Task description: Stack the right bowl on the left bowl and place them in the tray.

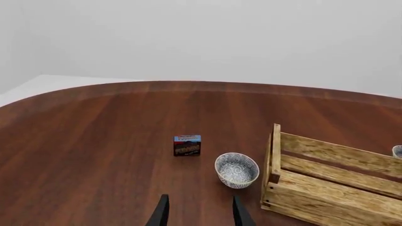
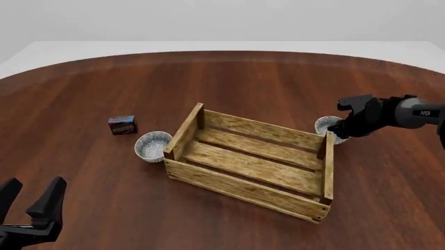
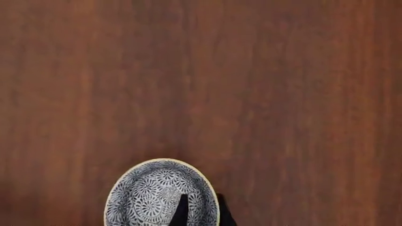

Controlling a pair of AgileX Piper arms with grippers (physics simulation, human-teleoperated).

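The left bowl (image 2: 152,146), white with a blue pattern, stands on the table just left of the tray (image 2: 236,185), a light-wood slatted crate. The right bowl (image 2: 324,125) stands behind the tray's far right corner. My right gripper (image 2: 338,129) is over this bowl's rim. In the right wrist view one finger (image 3: 181,212) is inside the right bowl (image 3: 148,193) and the other outside, not yet shut on the rim. My left gripper (image 2: 31,197) hangs open near the front left edge. The left wrist view shows the left bowl (image 1: 237,169) ahead of that gripper (image 1: 199,202).
A small dark red-blue box (image 2: 122,125) stands left of the left bowl, also seen as the box (image 1: 187,145) in the left wrist view. The tray (image 1: 326,197) lies angled across the table's middle. Brown tabletop surrounds everything.
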